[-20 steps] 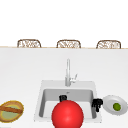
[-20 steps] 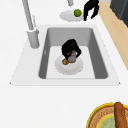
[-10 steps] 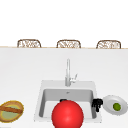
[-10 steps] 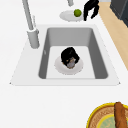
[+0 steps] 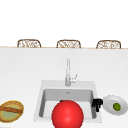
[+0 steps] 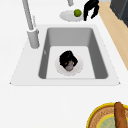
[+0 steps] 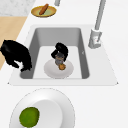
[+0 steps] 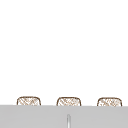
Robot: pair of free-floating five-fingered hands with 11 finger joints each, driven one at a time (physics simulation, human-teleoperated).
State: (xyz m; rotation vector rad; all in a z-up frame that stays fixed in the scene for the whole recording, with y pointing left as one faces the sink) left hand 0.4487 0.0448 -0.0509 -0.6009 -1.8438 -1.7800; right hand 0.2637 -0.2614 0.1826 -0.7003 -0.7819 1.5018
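Down in the sink [image 6: 100, 65], left hand [image 6: 67, 58] grips a small object [image 7: 61, 66] over a plate [image 6: 77, 70].

Two robot hands [image 7: 17, 57] [image 7: 60, 52], three plates [image 7: 58, 72] [image 7: 50, 100] [image 7: 43, 11].

A robot hand [image 5: 97, 104] hangs between sink [image 5: 47, 95] and plate [image 5: 110, 100].

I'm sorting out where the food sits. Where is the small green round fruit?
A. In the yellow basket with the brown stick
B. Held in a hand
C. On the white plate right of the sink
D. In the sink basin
C: the small green round fruit lies on the white plate on the counter right of the sink, beside the right hand.
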